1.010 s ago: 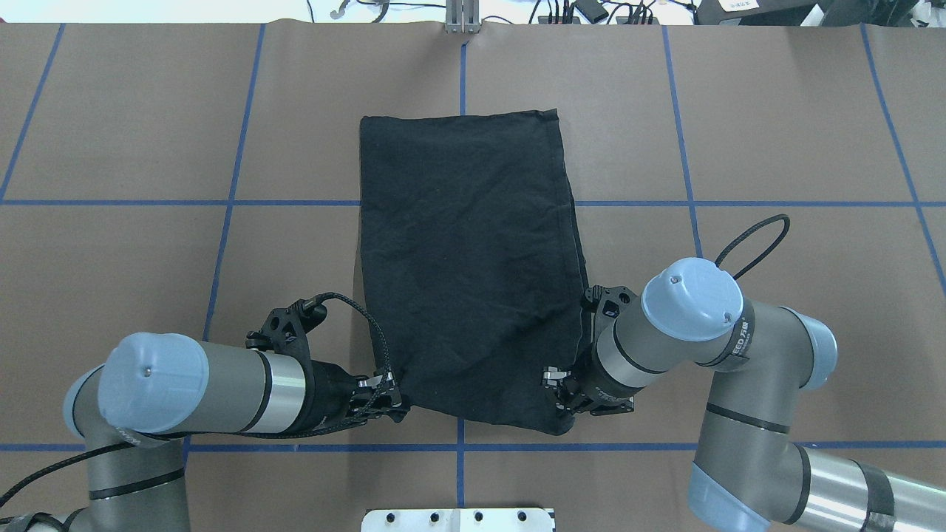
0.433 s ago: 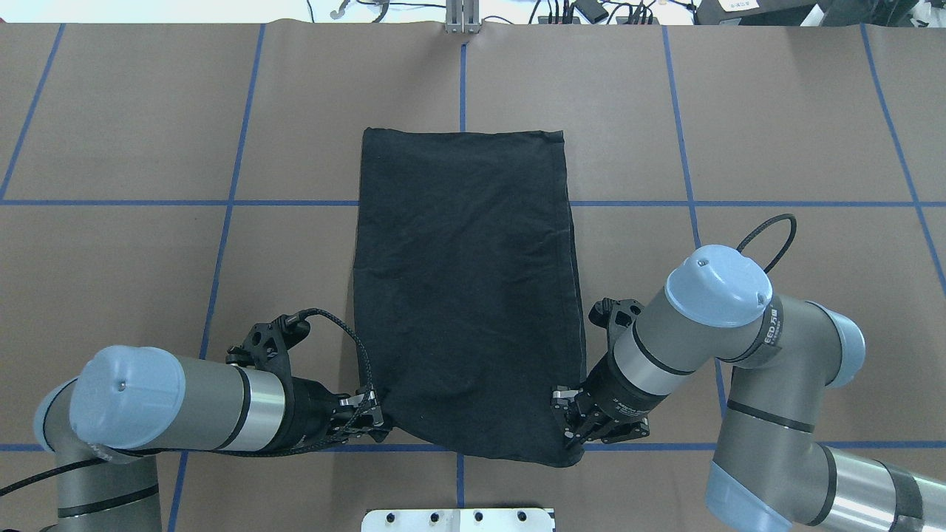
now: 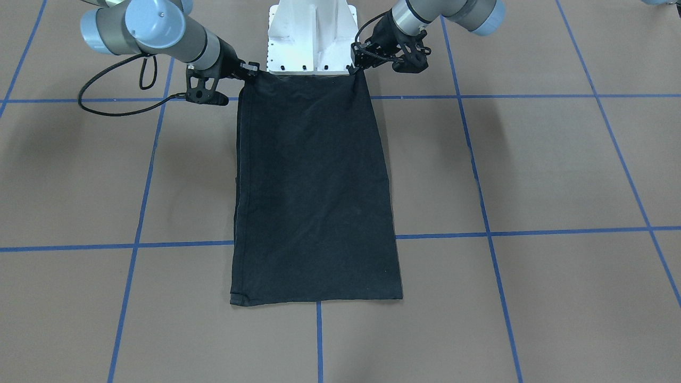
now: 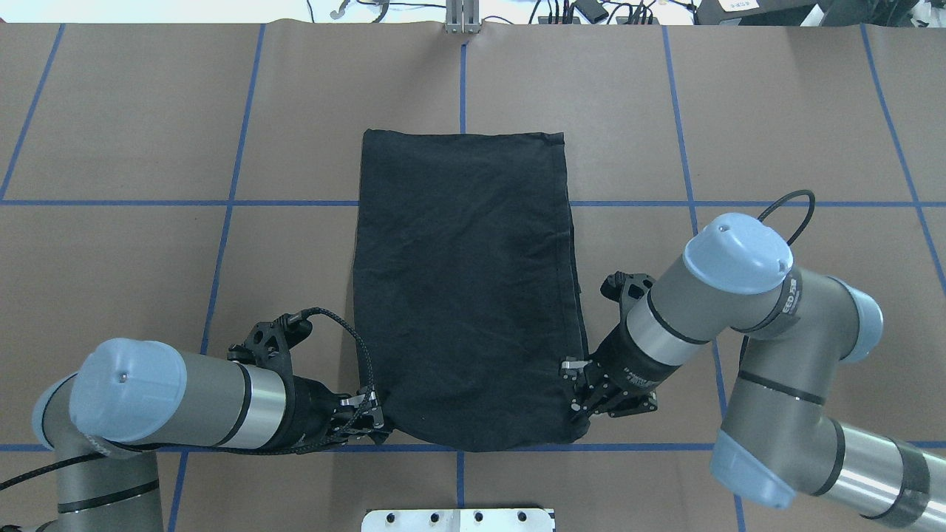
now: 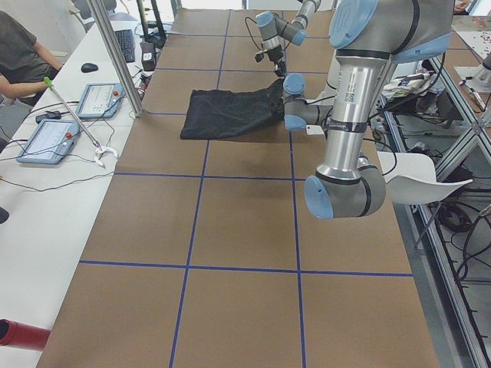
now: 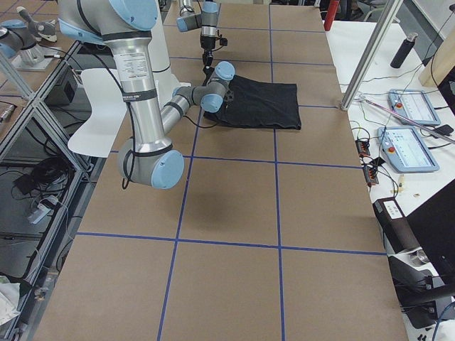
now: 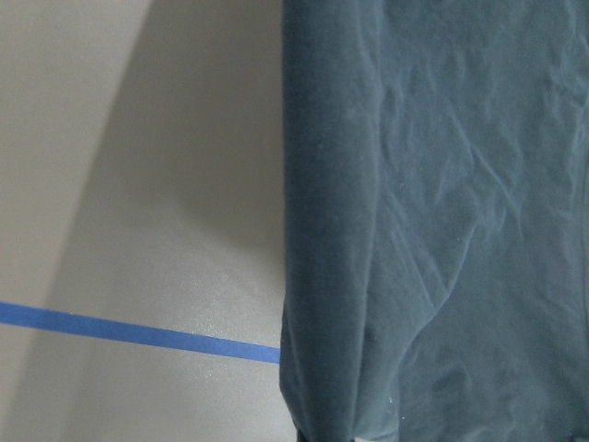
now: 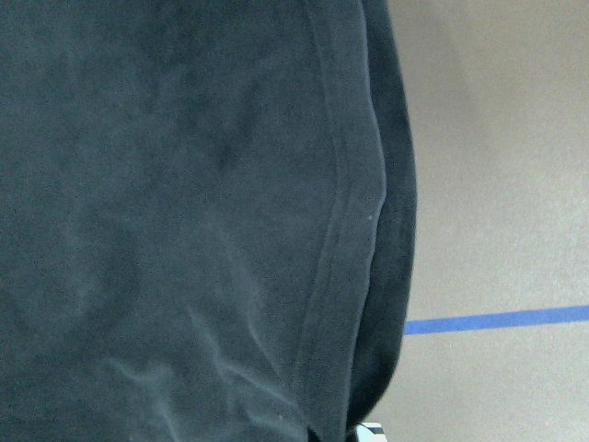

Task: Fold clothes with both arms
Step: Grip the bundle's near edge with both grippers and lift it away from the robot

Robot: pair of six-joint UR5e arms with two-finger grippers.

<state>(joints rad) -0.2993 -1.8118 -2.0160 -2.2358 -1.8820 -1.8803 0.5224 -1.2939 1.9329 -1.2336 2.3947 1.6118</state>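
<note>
Between the 2 pincers, the black T-shirt lies stretched lengthwise on the table, with each near corner clamped by the closed left pincer and right pincer. It looks mid-fold; next, both should carry that edge evenly over to the far hem.

At upper centre, black folded fabric T-shirt on brown blue-taped worktop; large silver-grey tubular arm at right.

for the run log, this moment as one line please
T-shirt: long folded strip, plain black up, far end on table | left gripper: shut on near-left corner | right gripper: shut on near-right corner | near edge lifted
</note>
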